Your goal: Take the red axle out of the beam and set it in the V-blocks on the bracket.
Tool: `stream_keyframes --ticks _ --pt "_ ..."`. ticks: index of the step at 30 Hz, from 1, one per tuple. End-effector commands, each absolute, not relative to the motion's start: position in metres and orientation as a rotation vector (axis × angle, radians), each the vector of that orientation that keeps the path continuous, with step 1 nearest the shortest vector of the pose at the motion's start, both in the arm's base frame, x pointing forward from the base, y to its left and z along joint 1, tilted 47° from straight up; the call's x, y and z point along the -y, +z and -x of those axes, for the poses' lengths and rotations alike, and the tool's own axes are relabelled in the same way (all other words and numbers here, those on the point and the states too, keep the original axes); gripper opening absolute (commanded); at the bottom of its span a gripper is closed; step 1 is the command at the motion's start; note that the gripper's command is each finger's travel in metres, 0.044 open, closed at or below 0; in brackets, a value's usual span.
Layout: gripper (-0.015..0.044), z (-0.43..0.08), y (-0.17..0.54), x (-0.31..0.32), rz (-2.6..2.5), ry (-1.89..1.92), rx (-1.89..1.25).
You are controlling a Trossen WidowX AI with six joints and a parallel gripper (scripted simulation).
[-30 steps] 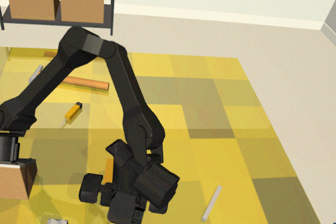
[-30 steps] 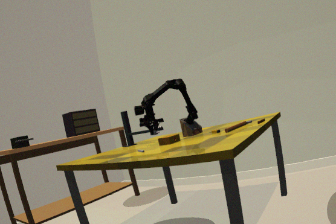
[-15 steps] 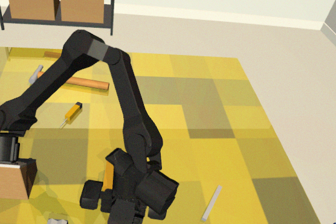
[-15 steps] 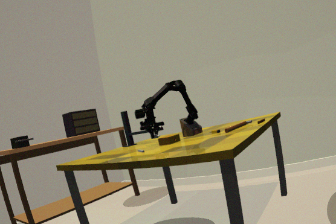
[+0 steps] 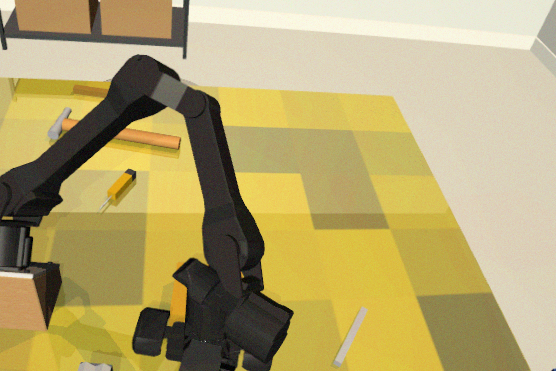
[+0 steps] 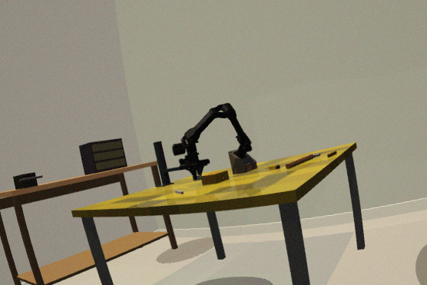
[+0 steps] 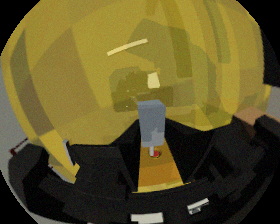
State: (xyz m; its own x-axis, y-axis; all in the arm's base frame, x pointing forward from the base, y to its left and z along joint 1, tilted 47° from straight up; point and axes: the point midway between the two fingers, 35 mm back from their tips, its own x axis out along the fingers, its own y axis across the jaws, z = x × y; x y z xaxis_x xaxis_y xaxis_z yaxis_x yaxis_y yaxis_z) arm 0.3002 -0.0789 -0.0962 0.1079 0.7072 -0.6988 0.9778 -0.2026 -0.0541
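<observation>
Red axle [image 7: 156, 154] shows only as a small round spot in the face of the orange beam [image 5: 178, 300] [image 6: 214, 178] [image 7: 161, 172], so it sits at the beam, though how deep it goes I cannot tell. From left to right in the top view, the wood-faced block [image 5: 17, 300] [image 6: 243, 164] stands under the base of the black arm [image 5: 210, 163] [image 6: 203, 123]. A hammer [image 5: 150, 139] [image 6: 301, 160] lies on the yellow surface [image 5: 350, 263] [image 6: 249, 190], and a yellow-handled tool [image 5: 121, 185] [image 6: 274, 167] lies near it, its thin tip away from the hammer. A grey piece [image 5: 95, 367] is cut off by the lower edge. Next comes the beam, partly hidden by the arm's wrist. The fingers are clamped on a blue-grey block [image 7: 151, 120]; a thin pale pin [image 7: 151, 150] shows at its lower end, just beside the red spot, but whether they touch I cannot tell. Farther right, well apart from the beam, lies a slim pale bar [image 5: 350, 337] [image 6: 179, 192] [image 7: 127, 47].
</observation>
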Motion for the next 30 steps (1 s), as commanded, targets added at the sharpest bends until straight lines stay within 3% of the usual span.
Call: stream_keyframes --ticks 1,30 --pt "0.0000 -0.299 -0.102 0.072 -1.976 -0.857 -1.645" --pt "0.0000 -0.303 -0.084 0.047 -1.977 -0.856 -1.647"
